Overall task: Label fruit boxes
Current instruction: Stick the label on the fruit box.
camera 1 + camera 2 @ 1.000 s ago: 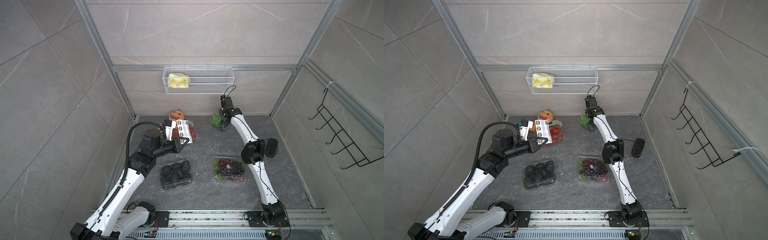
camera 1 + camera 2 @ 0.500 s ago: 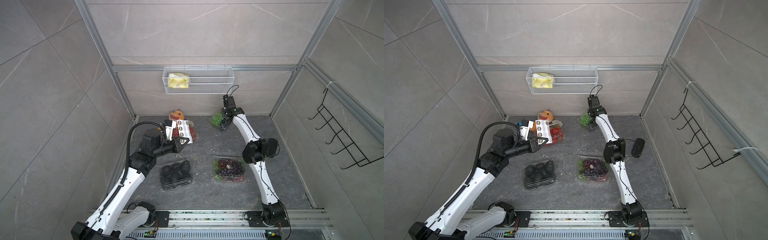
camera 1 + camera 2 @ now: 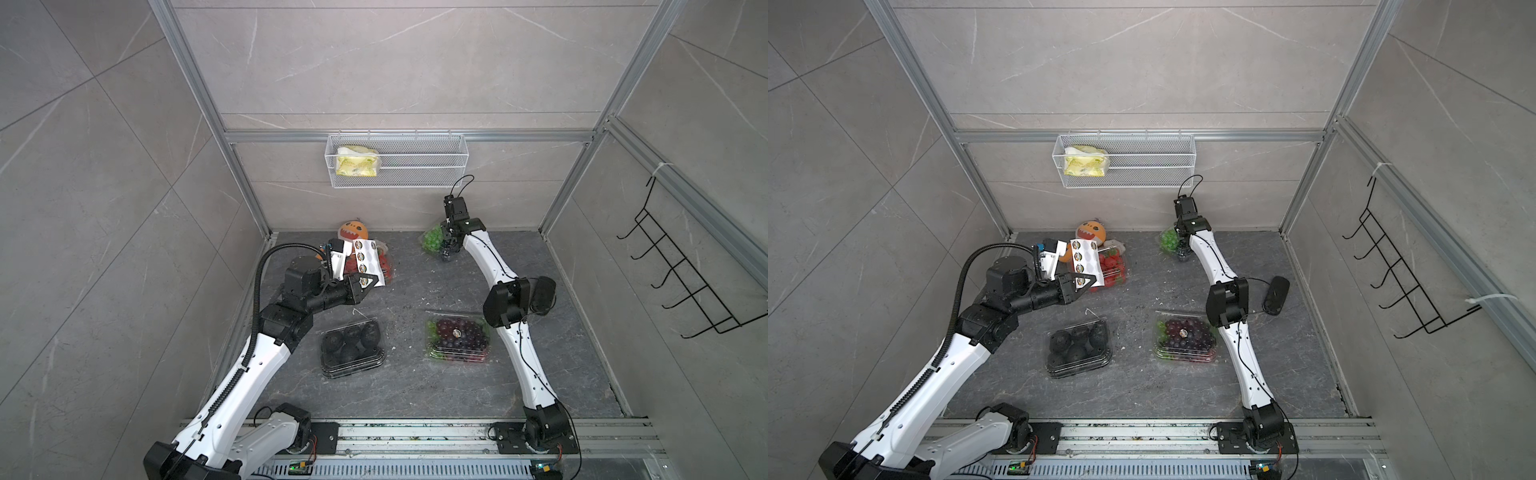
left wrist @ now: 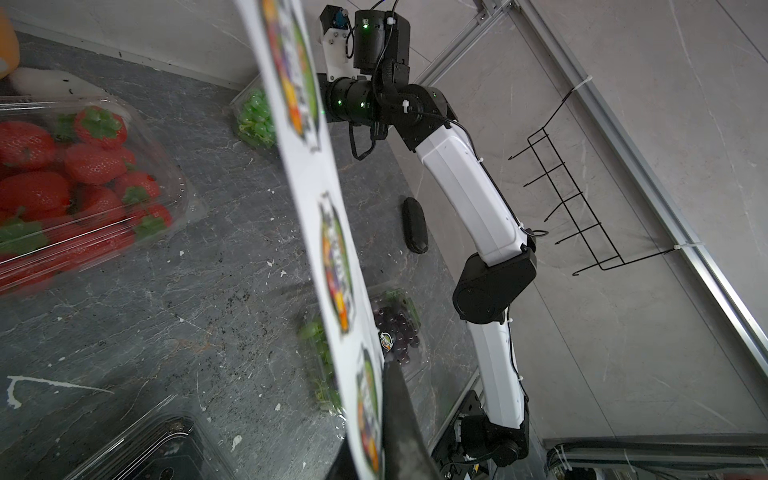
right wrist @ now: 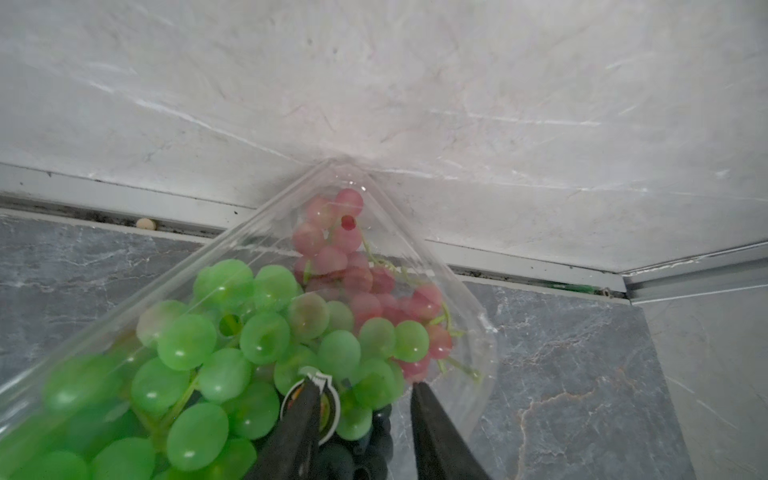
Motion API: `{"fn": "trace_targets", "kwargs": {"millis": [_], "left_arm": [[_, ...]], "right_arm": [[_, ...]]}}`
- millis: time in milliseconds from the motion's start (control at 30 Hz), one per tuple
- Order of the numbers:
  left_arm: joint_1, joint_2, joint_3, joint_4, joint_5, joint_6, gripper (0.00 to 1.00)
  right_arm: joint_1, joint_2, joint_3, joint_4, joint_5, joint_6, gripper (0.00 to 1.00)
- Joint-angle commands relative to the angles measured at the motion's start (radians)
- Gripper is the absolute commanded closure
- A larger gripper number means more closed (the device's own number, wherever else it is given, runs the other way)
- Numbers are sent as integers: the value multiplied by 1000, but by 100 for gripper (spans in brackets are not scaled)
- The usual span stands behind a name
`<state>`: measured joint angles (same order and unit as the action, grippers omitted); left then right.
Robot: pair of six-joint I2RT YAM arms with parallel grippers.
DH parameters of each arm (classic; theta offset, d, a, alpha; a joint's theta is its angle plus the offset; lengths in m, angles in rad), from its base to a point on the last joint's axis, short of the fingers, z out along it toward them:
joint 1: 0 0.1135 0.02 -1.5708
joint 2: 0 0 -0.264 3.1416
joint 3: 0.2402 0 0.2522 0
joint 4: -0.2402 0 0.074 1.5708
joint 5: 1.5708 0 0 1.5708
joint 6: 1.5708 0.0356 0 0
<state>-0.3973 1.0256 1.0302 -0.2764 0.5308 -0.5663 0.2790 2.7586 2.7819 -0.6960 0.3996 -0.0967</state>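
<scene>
Sticker sheet [image 3: 363, 259] sits pinched in the closed left gripper [image 3: 368, 284], left of centre; right gripper [image 5: 365, 384], jaws parted, empty, touches the green-grape box [image 3: 433, 240] at upper centre.

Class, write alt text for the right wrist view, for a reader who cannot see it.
A clear box of green grapes, with some pink ones, sits by a pale wall. The right claw, open, has one finger on a round sticker.

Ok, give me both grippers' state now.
Left gripper: shut on the sticker sheet.
Right gripper: open, one finger against a sticker on the green grape box.
</scene>
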Motion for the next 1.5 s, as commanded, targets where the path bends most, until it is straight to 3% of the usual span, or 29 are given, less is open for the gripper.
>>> {"fn": "trace_targets", "kwargs": {"millis": [0, 667, 1467], "left_arm": [[7, -1, 21, 38, 29, 16, 100], [11, 1, 13, 50, 41, 10, 100], [12, -35, 1, 53, 45, -1, 100]], "right_arm": [[-3, 40, 24, 2, 1, 3, 59], [4, -11, -38, -39, -88, 67, 63], [31, -111, -121, -33, -79, 84, 62]]}}
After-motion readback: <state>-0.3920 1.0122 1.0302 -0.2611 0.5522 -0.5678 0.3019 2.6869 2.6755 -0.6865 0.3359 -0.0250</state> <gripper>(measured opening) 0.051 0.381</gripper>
